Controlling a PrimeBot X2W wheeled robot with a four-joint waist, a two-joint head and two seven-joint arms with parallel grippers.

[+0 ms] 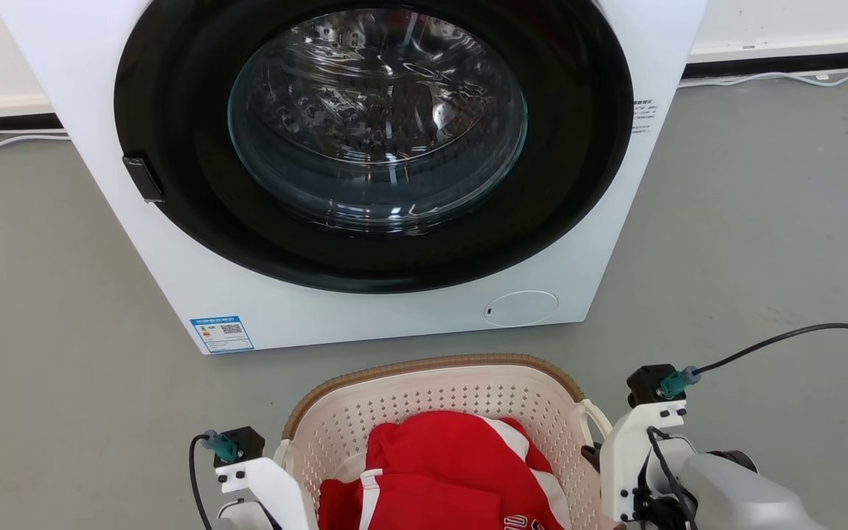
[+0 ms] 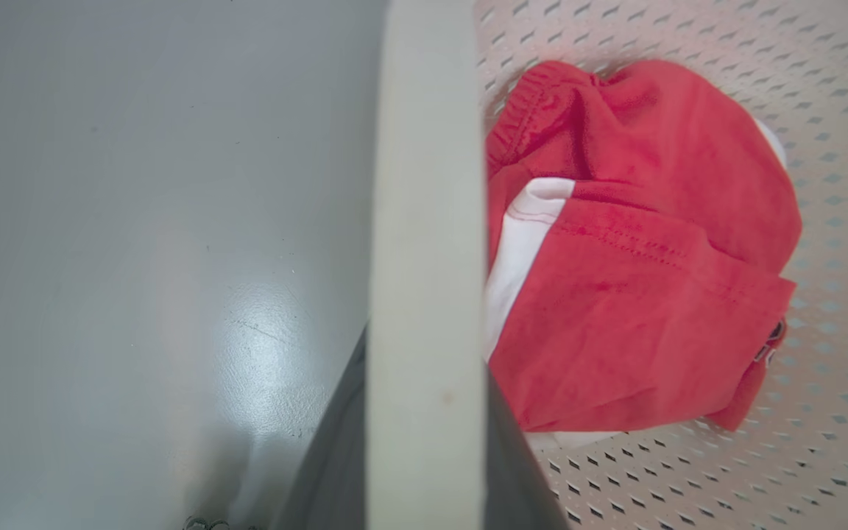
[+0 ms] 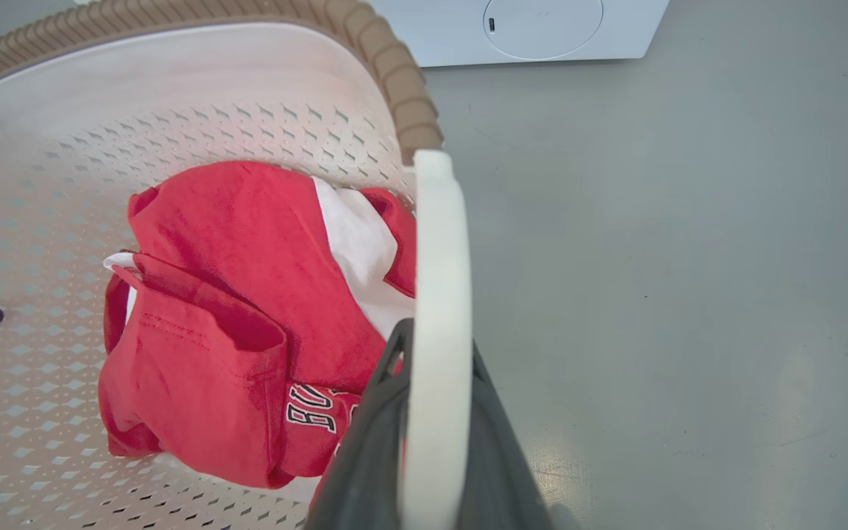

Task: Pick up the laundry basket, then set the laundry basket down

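Grey floor (image 1: pixel 762 221) by washing machine (image 1: pixel 365 316), laundry basket (image 1: pixel 431 394) holding red-and-white garment (image 1: pixel 446 464), our left fingers (image 2: pixel 336 460) and right fingers (image 3: pixel 365 456) clamped on its handles (image 3: pixel 435 294).

Washing machine (image 1: pixel 372 147) on grey floor (image 1: pixel 762 243)

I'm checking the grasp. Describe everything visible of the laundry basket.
The laundry basket is cream perforated plastic, rounded-rectangular, with a brown woven-look rim, upright before the washing machine. A red-and-white garment lies inside. The left gripper and right gripper each have fingers clamped on a white loop side handle. Whether it touches the floor is unclear.
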